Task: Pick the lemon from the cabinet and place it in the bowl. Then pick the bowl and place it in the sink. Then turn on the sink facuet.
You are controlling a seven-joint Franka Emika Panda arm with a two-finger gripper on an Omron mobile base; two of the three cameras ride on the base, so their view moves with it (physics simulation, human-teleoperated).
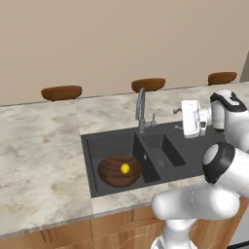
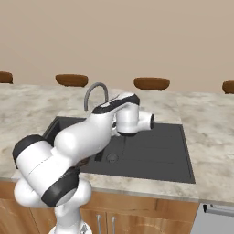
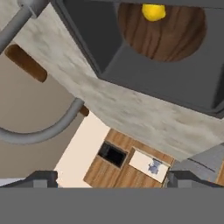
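The dark wooden bowl (image 1: 113,173) rests in the left basin of the charcoal sink (image 1: 91,160), and the yellow lemon (image 1: 125,168) lies inside it. Behind the divider rises the grey gooseneck sink faucet (image 1: 141,109). My gripper (image 1: 178,119) hovers over the sink's back rim to the right of the faucet, pointing toward it, open and holding nothing. In the hand view the curved faucet spout (image 3: 43,131) crosses the left side, with the bowl (image 3: 170,39) and lemon (image 3: 153,12) at the top, and the gripper (image 3: 114,180) open. The cabinet is in view.
Pale marbled counter (image 1: 39,146) surrounds the sink. Brown stool tops (image 1: 61,92) (image 1: 148,84) (image 1: 222,78) line its far edge. My own arm hides the left basin in the right base view, where the faucet arch (image 2: 96,87) and the sink (image 2: 155,153) show.
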